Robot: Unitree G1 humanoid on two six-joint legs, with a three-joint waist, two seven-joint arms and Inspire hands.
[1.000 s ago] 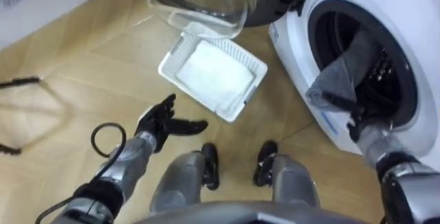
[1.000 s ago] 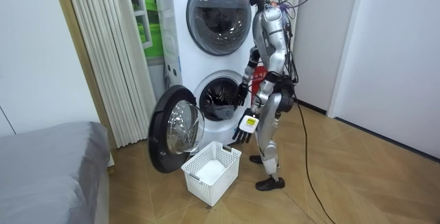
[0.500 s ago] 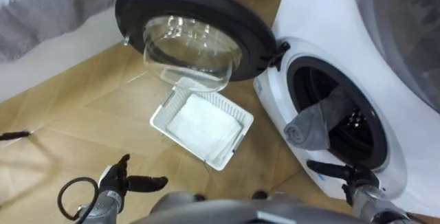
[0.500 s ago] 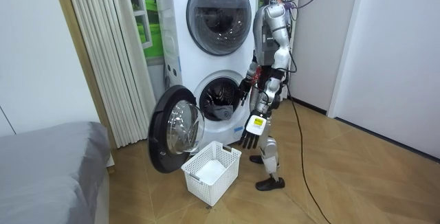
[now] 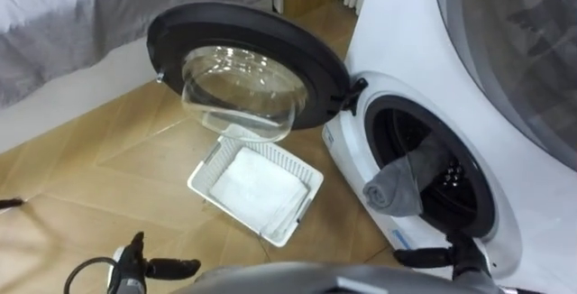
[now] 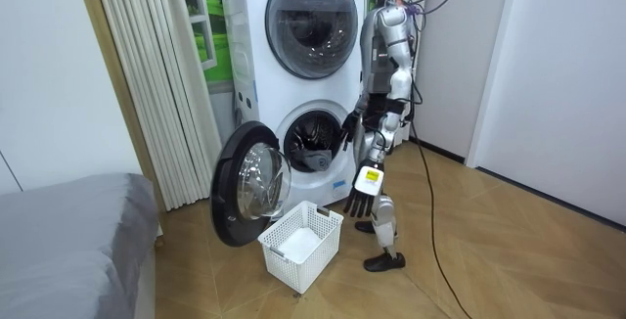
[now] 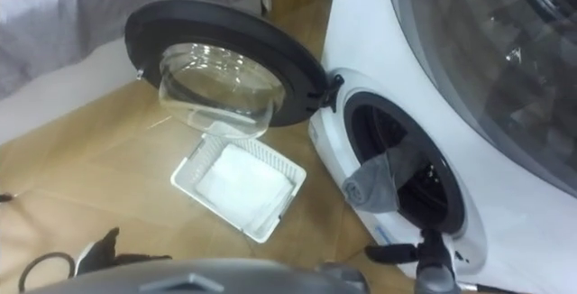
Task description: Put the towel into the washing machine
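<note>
- Since a second ago the robot has straightened up from its bend toward the lower drum. In the room view it now stands upright beside the washing machine (image 5: 345, 157), on the room view's right of the open door (image 5: 239, 87).
- Its right hand (image 5: 446, 256) has come back out of the drum mouth. It now shows at the lower right of the eye views, just below the opening, with fingers straight, one pointing left, and nothing held.
- The left hand (image 5: 144, 267) sits at the lower left edge over the wooden floor (image 5: 90, 177). Its fingers are loosely stretched and empty, and it is well apart from the basket (image 5: 302, 204).
- The eye views as a whole have shifted with the rising head; the basket and door lie where they did.
- The towel (image 5: 407, 184) is grey and bunched, and it sits in the mouth of the lower drum.
- It is draped over the lower left part of the rim: a rolled end hangs outward over the dark seal, and the rest runs back into the drum.
- Both hands are apart from the towel.
- The door is swung wide to the left of the machine, and its glass bowl bulges out above the basket's far edge.
- The white basket stands on the floor near the door, with nothing in it.
- An upper machine (image 5: 514, 50) is stacked on the open one, its round door closed.
- A bed (image 5: 90, 14) with a grey cover shows beyond the door at the upper left.
</note>
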